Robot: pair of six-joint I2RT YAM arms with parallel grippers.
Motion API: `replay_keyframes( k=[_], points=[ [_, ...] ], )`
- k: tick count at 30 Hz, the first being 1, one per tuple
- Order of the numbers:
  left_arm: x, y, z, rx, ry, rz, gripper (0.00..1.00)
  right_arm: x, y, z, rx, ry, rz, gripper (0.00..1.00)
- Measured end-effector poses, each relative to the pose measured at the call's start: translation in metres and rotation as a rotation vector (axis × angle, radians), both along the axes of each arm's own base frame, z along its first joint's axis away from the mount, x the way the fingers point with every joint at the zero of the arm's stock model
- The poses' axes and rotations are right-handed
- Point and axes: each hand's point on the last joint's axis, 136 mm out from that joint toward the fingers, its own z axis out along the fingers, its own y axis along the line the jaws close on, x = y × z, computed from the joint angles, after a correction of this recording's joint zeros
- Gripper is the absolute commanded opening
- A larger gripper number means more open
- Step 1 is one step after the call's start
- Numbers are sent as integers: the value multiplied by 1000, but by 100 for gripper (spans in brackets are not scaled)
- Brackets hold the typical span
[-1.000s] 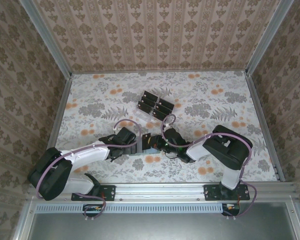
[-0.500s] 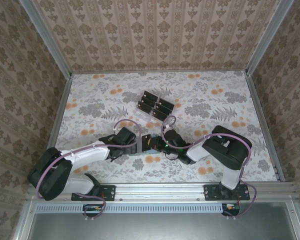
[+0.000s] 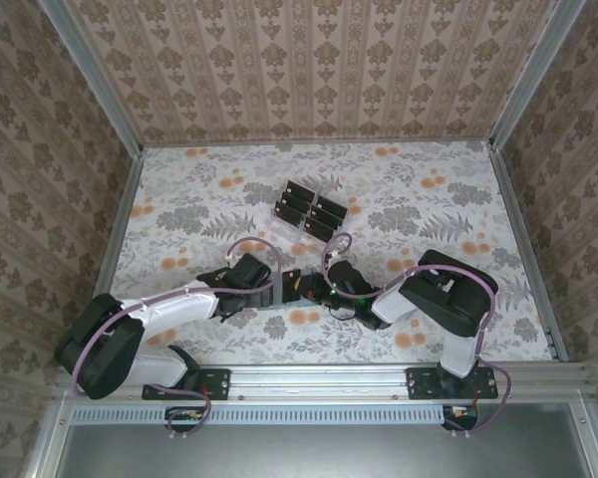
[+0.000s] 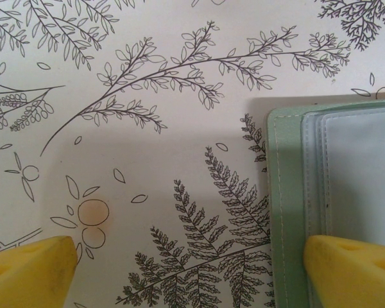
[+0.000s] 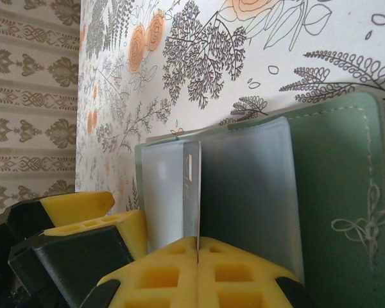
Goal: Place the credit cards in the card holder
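Now the right pincer, pinching a credit card edge-on, must slot it into the card holder under the wide-open left pincer.

floral-print table surface enclosed by three damask-papered walls. aluminium frame rail along near edge. lighting even, diffuse

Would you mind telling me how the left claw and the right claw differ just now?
The left claw is open and empty; the right claw is shut on a credit card. The left claw has one finger over the card holder's edge; the right claw holds its card edge-on toward the open inside. Both have yellow fingers.
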Motion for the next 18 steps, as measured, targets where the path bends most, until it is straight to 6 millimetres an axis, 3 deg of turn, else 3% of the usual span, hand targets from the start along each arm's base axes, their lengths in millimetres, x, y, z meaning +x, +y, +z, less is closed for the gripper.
replay_keyframes(
  k=[18],
  points=[
    [0,0,0,0,0,0,100,-5,1,-6,14,29,10,0]
  ],
)
